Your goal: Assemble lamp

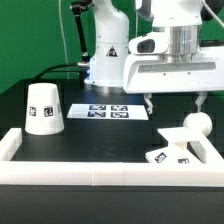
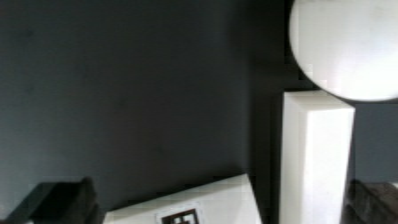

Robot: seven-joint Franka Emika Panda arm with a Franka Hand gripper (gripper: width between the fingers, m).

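Observation:
The white tapered shade (image 1: 45,108) stands on the black table at the exterior view's left, tag facing the camera. The flat base (image 1: 168,152) lies at the front right, close to the border frame. The bulb (image 1: 196,124) rests behind it, its ball end up toward the right. My gripper (image 1: 175,103) hangs just above the base and bulb, jaws wide apart and empty. In the wrist view the border frame's right side runs past a tagged corner of the base (image 2: 205,205), with the bulb's ball at the frame's far end. My gripper (image 2: 217,205) spans both, one dark fingertip (image 2: 63,200) at each side.
The marker board (image 1: 110,111) lies flat at the middle back. The long white border frame (image 1: 100,175) runs along the front and up both sides. The robot's base (image 1: 105,50) stands behind the marker board.

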